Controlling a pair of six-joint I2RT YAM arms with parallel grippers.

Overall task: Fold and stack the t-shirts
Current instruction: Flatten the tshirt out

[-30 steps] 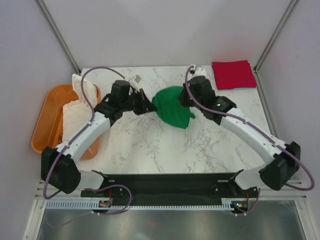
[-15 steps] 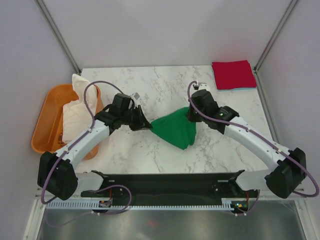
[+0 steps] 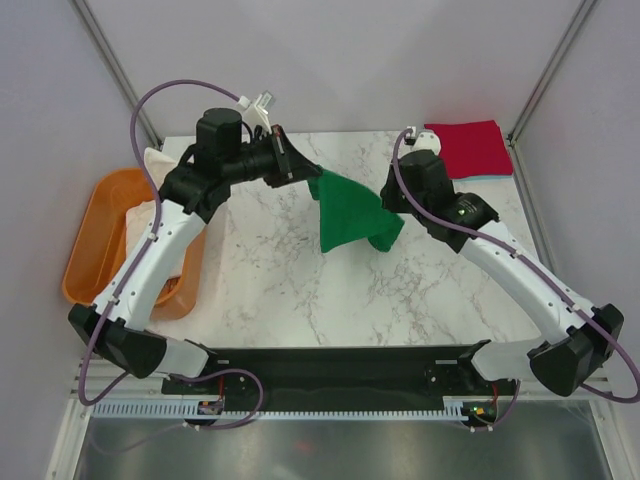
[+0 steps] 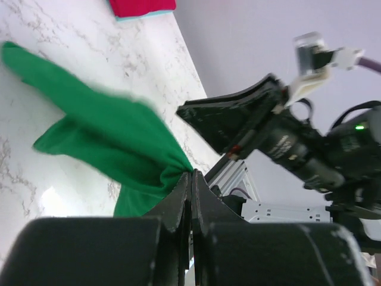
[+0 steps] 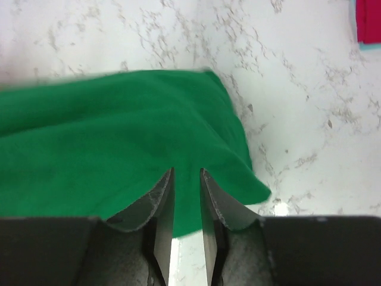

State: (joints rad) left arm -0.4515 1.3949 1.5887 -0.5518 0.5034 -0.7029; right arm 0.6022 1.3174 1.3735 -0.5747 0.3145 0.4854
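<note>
Cloth is all the left gripper (image 4: 191,174) carries. Its jaws are pressed together on a bunched corner of the green t-shirt (image 3: 350,215). The shirt hangs from that pinch above the middle of the table, its lower folds trailing toward the right gripper (image 5: 186,176). The right jaws stand narrowly spread with a bare gap between them, poised at the shirt's far lobe and clamping nothing that I can see.

The tee looks light, limp and matte, so it should drape and swing rather than keep any shape. A single corner grip lets it bunch. I judge that a second hold on a neighbouring corner or hem edge is needed to spread it flat before folding.

Beneath it the marble-patterned tabletop (image 3: 290,290) is smooth and pale. At the far right corner a folded red t-shirt (image 3: 465,148) lies on a pale blue one (image 4: 146,14). An orange tub (image 3: 85,250) at the left edge holds a white t-shirt (image 3: 150,215). Plain pale walls and metal frame posts (image 3: 115,70) close the cell.
</note>
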